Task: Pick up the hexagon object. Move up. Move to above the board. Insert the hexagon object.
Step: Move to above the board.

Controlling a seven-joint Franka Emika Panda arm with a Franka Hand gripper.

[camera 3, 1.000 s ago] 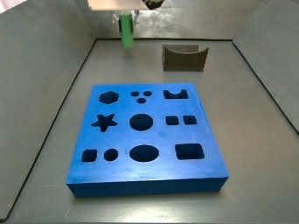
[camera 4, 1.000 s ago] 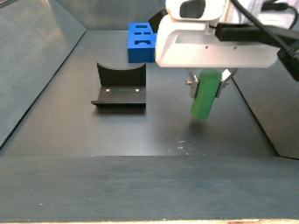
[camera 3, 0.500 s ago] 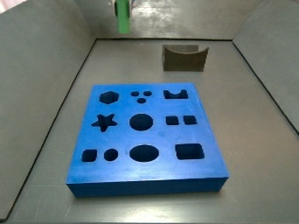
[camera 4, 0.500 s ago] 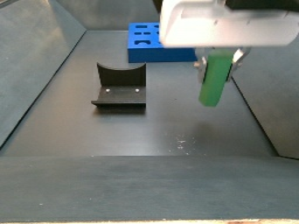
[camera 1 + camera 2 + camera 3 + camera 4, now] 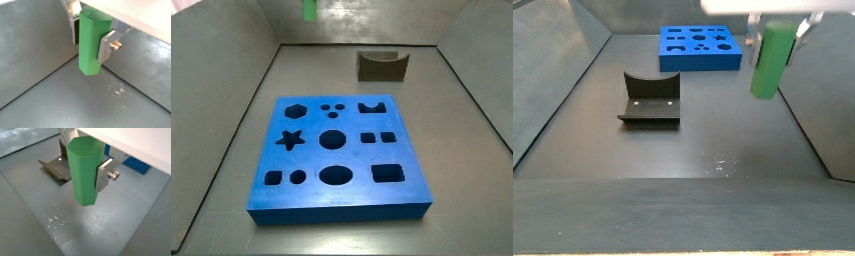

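Green fills both wrist views: the hexagon object (image 5: 89, 46) hangs upright in my tool (image 5: 91, 36), the silver fingers (image 5: 104, 174) pinching its flat sides, its lower end free above the dark floor (image 5: 60, 100). In a side view the rod (image 5: 771, 57) hangs high, nearer than the board (image 5: 699, 47) and right of the fixture (image 5: 649, 98). In a side view only its tip (image 5: 310, 9) shows, beyond the board (image 5: 337, 150).

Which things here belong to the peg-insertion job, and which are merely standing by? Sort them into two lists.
Belonging to the job:
- hexagon object, held upright above the floor
- gripper, shut on it
- board, with its hexagon hole unfilled

Standing by:
- fixture, on the floor apart from the board
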